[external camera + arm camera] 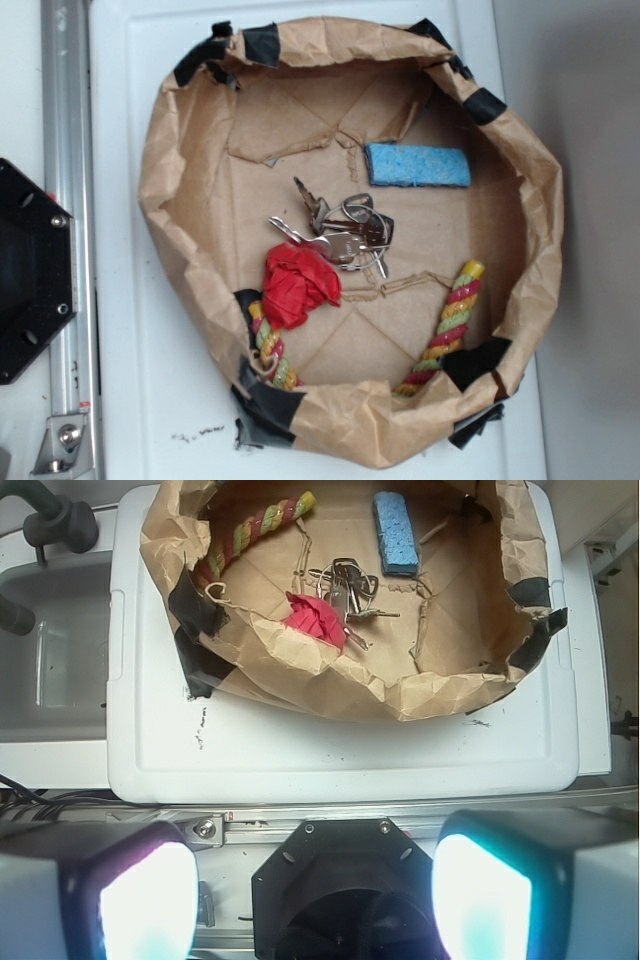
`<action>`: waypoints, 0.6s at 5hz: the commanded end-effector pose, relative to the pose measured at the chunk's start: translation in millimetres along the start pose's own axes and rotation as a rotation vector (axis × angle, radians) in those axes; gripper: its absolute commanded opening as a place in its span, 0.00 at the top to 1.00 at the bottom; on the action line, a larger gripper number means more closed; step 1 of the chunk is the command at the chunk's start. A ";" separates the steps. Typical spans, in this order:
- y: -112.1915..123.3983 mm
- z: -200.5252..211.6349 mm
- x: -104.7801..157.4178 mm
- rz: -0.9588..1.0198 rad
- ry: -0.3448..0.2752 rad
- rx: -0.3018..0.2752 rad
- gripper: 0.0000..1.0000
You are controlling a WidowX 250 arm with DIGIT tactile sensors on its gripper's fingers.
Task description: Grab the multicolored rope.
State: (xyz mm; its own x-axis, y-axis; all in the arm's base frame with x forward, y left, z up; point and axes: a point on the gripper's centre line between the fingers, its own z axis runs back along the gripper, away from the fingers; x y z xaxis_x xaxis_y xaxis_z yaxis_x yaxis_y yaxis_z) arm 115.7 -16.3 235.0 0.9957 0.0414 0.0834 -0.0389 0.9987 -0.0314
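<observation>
A black hexagonal mount plate [30, 270] and a silver aluminium rail [68, 230] line the left edge of the exterior view, beside a white plastic lid [130, 380] that carries a crumpled brown paper bag [170, 200] rolled down into a shallow basket and patched with black tape [265, 405]. Inside it, the multicolored rope [450, 325], twisted from red, yellow and green strands, curves along the near wall: one end shows at the lower left [270, 350], just beside and partly under a red wad [298, 285], its middle is hidden behind the folded paper rim, and the other end rises at the lower right. A bunch of silver keys [345, 232] lies at the middle of the floor, touching the wad's upper right edge, and a blue sponge [417, 165] rests farther back, apart from the keys. In the wrist view the bag [330, 685] sits well ahead of the camera, with the rope [262, 522] against its far left wall, the red wad [318, 620] and keys [343, 585] at centre and the sponge [396, 532] to the right. The gripper [315, 885] hangs over the rail and mount plate, its two fingers [480, 885] spread wide apart and holding nothing, well away from the rope.
</observation>
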 end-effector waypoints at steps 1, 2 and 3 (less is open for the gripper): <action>0.0 0.0 0.0 0.000 0.000 0.000 0.00; -3.3 -34.1 47.2 0.161 -0.021 -0.098 0.00; -3.0 -55.6 95.5 0.293 -0.033 -0.087 0.00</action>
State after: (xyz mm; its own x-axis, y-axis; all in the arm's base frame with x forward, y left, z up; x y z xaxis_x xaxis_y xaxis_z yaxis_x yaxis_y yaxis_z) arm 209.8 -17.6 173.4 0.9445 0.3261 0.0400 -0.3191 0.9394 -0.1251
